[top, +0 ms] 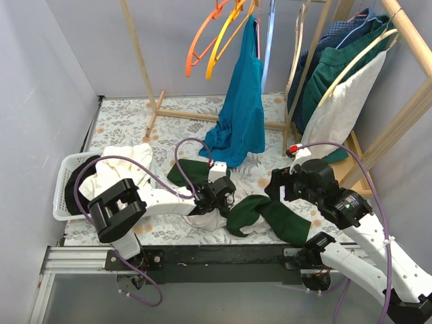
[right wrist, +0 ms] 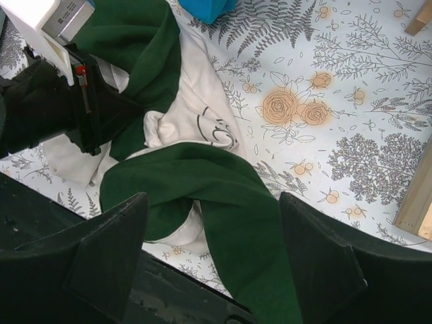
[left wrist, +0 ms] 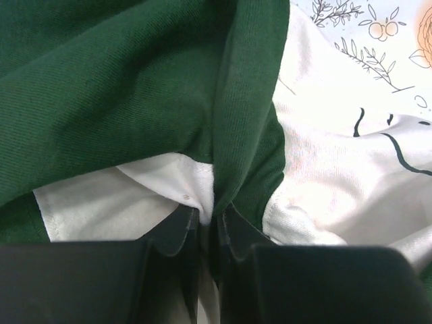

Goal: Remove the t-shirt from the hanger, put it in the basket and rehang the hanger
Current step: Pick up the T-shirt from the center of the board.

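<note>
Flower-printed table cover (top: 121, 121): the green-and-white cotton t-shirt (top: 266, 214) lies crumpled on it, beneath both sets of fingers. I see no hanger in it and can't tell if one is buried in the folds.

Risk, my guess: I've pinched two layers, so a lift drags the whole bundle, and any hidden hanger with it.

Left gripper (left wrist: 209, 219): clamped tight on a green-and-white fold between its fingers.

Right gripper (right wrist: 212, 202): spread wide above the green cloth, touching nothing.
</note>
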Controlling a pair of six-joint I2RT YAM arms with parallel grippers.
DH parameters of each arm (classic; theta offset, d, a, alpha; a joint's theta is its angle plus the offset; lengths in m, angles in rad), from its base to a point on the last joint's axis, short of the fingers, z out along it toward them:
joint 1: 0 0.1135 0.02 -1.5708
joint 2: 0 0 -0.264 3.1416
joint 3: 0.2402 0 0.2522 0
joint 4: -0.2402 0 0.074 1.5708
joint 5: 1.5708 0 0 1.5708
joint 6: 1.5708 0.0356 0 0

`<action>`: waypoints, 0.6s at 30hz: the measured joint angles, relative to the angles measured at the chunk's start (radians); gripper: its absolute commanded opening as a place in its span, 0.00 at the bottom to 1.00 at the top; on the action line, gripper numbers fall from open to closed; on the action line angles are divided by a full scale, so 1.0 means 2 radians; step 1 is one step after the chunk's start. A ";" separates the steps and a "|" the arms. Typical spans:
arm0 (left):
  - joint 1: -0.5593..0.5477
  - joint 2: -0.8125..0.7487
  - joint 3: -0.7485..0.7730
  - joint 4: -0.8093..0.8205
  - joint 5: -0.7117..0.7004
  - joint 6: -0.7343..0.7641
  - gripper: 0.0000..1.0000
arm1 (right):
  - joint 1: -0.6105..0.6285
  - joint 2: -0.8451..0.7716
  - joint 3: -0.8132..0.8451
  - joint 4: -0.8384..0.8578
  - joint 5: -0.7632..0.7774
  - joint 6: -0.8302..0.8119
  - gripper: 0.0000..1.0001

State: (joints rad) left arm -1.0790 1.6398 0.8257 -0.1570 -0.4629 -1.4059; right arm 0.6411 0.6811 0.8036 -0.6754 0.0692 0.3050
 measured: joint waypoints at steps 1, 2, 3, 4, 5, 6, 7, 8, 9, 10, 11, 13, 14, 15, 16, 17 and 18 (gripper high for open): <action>0.001 0.000 0.001 -0.002 0.001 0.003 0.00 | 0.000 -0.001 0.000 -0.002 0.001 -0.001 0.84; 0.006 -0.002 0.002 -0.005 0.004 0.007 0.00 | 0.000 -0.002 0.000 -0.003 0.001 -0.001 0.84; 0.011 -0.006 0.002 -0.008 0.009 0.010 0.00 | 0.000 -0.003 0.000 -0.003 0.001 -0.001 0.84; 0.018 -0.011 0.002 -0.016 0.019 0.014 0.00 | 0.000 -0.003 0.000 -0.003 0.001 -0.001 0.84; 0.027 -0.020 0.002 -0.028 0.027 0.019 0.00 | 0.000 -0.004 0.000 -0.003 0.001 -0.001 0.84; 0.038 -0.032 0.002 -0.042 0.035 0.024 0.00 | 0.000 -0.005 0.000 -0.003 0.001 -0.002 0.84; 0.053 -0.047 0.002 -0.058 0.042 0.030 0.00 | 0.000 -0.006 0.000 -0.003 0.000 -0.003 0.84; 0.069 -0.067 0.003 -0.075 0.046 0.036 0.00 | 0.000 -0.007 0.000 -0.003 -0.001 -0.005 0.84; 0.085 -0.089 0.006 -0.093 0.046 0.043 0.00 | 0.000 -0.007 0.000 -0.003 -0.003 -0.007 0.84; 0.100 -0.112 0.016 -0.114 0.045 0.051 0.00 | 0.000 -0.007 0.000 -0.002 -0.005 -0.009 0.84; 0.115 -0.132 0.034 -0.137 0.040 0.059 0.00 | 0.000 -0.007 0.000 -0.002 -0.010 -0.010 0.84; 0.136 -0.166 0.082 -0.175 0.024 0.075 0.00 | 0.000 -0.007 0.000 -0.001 -0.019 -0.014 0.84; 0.144 -0.179 0.111 -0.192 0.017 0.082 0.00 | 0.000 -0.007 0.000 0.001 -0.024 -0.015 0.84; 0.152 -0.190 0.141 -0.208 0.009 0.090 0.00 | 0.000 -0.007 0.000 0.004 -0.030 -0.018 0.84; 0.161 -0.199 0.169 -0.219 0.001 0.096 0.00 | 0.000 -0.006 0.000 0.007 -0.036 -0.021 0.84; 0.170 -0.208 0.196 -0.233 -0.006 0.103 0.00 | 0.000 -0.004 0.000 0.011 -0.040 -0.023 0.84; 0.180 -0.215 0.225 -0.248 -0.014 0.109 0.00 | 0.000 0.000 0.000 0.016 -0.047 -0.025 0.84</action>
State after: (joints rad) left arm -0.7189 1.2098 1.2766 -0.6529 -0.4904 -1.1885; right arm 0.6411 0.6804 0.8036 -0.6441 -0.0238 0.2546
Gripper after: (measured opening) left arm 0.075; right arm 0.839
